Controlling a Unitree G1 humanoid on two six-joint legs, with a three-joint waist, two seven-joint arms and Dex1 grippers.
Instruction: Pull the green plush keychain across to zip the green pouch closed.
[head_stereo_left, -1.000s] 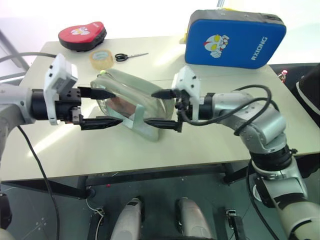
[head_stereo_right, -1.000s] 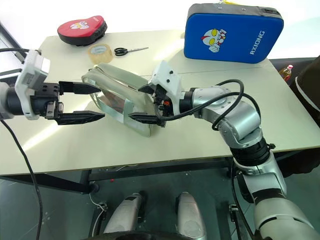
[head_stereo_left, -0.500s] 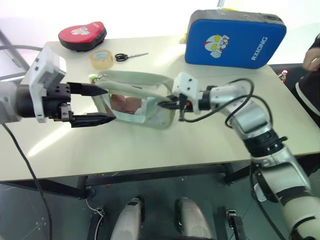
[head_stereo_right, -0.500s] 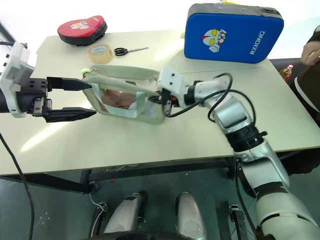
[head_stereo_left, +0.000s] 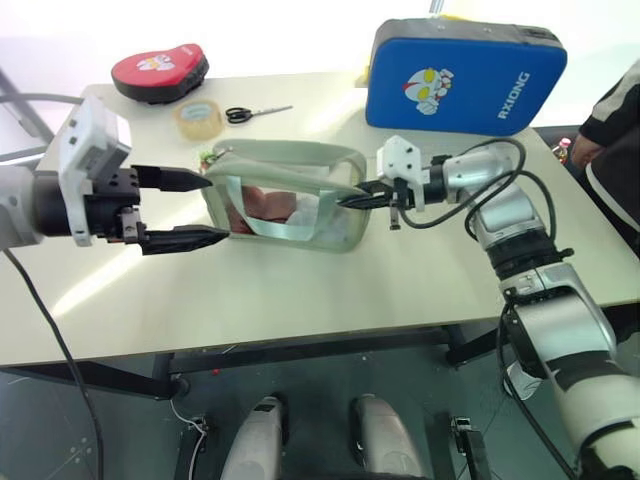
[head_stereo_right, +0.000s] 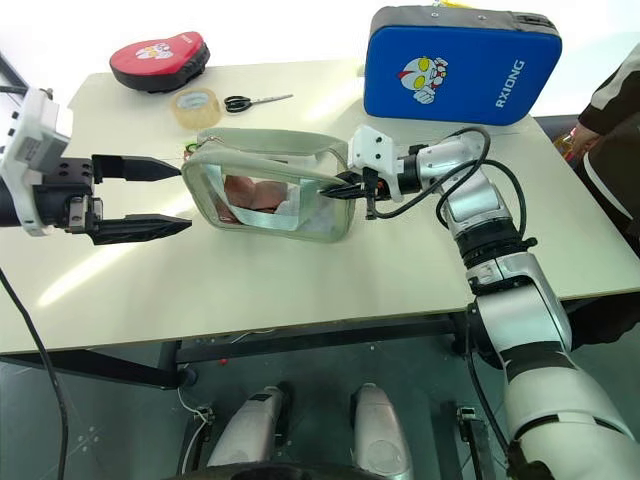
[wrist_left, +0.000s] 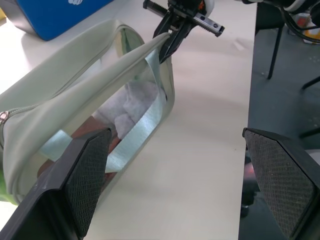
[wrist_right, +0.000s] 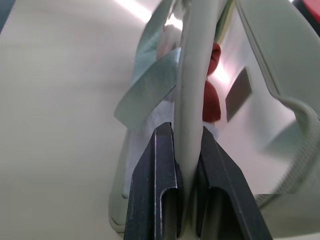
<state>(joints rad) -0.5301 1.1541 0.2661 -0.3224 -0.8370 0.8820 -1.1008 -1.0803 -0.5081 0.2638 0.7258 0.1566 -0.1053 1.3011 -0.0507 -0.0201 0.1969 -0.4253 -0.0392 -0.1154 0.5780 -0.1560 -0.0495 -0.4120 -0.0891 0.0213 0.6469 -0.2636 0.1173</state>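
The two eye views look down from the robot's head over the table (head_stereo_left: 300, 290), side by side, and both see the green pouch (head_stereo_left: 285, 195); the left wrist view looks along that arm at the pouch's end from near. The right wrist view sits very close against the pouch's edge.

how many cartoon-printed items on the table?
2: red pad at the far left corner, blue case standing at the far right edge. Nothing seems hidden.

Our silver arms, black fingers

We see white wrist housings, black cables looping the right arm (head_stereo_left: 510, 215), and cross-hatched pads (wrist_left: 85, 175) on the left fingers.
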